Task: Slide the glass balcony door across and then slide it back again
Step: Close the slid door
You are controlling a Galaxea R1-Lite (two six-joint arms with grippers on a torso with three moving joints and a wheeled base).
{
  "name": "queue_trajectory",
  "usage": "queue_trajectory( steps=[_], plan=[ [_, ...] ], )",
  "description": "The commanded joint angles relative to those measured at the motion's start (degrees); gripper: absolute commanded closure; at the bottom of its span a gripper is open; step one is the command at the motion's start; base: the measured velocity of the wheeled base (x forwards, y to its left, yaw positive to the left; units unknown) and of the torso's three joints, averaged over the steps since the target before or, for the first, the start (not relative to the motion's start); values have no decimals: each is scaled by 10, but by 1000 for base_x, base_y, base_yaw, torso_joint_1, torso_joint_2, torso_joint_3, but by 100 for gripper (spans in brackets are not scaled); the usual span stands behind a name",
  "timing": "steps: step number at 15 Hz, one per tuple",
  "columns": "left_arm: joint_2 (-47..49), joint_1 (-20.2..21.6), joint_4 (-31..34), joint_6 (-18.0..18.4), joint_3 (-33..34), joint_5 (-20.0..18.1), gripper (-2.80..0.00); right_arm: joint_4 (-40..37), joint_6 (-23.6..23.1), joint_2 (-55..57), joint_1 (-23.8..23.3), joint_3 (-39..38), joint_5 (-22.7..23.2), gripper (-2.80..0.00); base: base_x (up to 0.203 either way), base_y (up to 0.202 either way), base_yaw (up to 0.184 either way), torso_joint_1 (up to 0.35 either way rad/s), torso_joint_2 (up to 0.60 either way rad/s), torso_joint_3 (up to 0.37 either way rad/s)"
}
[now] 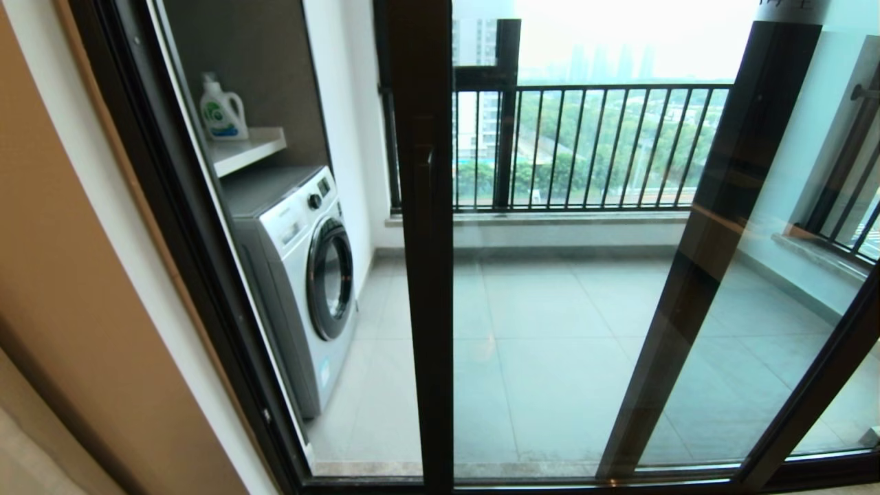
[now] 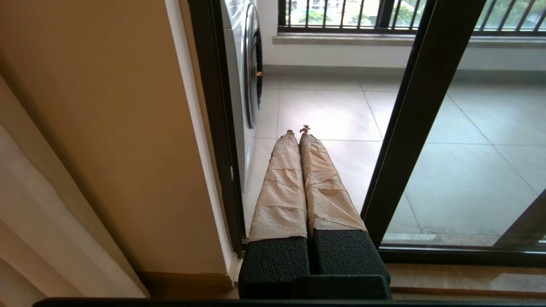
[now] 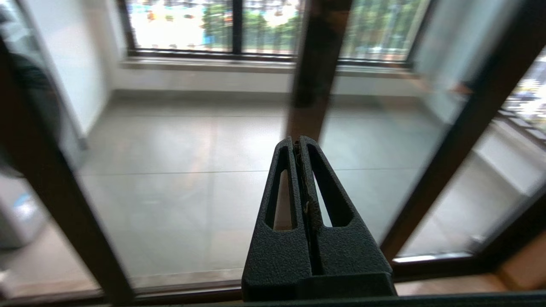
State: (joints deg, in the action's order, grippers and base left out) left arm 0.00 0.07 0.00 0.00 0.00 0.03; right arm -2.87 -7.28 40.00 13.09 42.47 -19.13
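The glass balcony door [image 1: 550, 344] stands part-way along its track. Its dark stile [image 1: 426, 275] is upright in mid view, and a slim dark handle [image 1: 430, 161] shows faintly on it. An open gap lies between that stile and the dark left jamb [image 1: 206, 275]. Neither gripper shows in the head view. My left gripper [image 2: 298, 130] is shut and holds nothing; its beige-wrapped fingers [image 2: 281, 187] point low into the gap, left of the stile [image 2: 409, 128]. My right gripper [image 3: 295, 143] is shut and empty in front of the glass, right of the stile [image 3: 55, 204].
A white washing machine [image 1: 302, 275] stands on the balcony behind the left jamb, below a shelf with a detergent bottle [image 1: 221, 110]. A second dark-framed panel's stile [image 1: 708, 261] slants at the right. Black railing bars [image 1: 584, 144] close the far side. A tan wall [image 2: 106, 128] is on the left.
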Motion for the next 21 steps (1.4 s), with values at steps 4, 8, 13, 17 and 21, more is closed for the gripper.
queue_trajectory(
  steps=[4, 8, 13, 17, 21],
  plan=[
    [1, 0, 0, 1, 0, 0, 0, -16, -56, -235, -139, -111, 21, 0, 0, 0, 0, 0, 0, 0],
    [1, 0, 0, 0, 0, 0, 0, -21, -78, -392, -134, -233, 68, 0, 0, 0, 0, 0, 0, 0],
    [1, 0, 0, 0, 0, 1, 0, -7, -8, -400, -132, -391, 161, 0, 0, 0, 0, 0, 0, 0],
    [1, 0, 0, 0, 0, 0, 0, 9, 49, -400, -132, -420, 186, 0, 0, 0, 0, 0, 0, 0],
    [1, 0, 0, 0, 0, 1, 0, 34, 54, -400, -132, -426, 197, 0, 0, 0, 0, 0, 0, 0]
  ],
)
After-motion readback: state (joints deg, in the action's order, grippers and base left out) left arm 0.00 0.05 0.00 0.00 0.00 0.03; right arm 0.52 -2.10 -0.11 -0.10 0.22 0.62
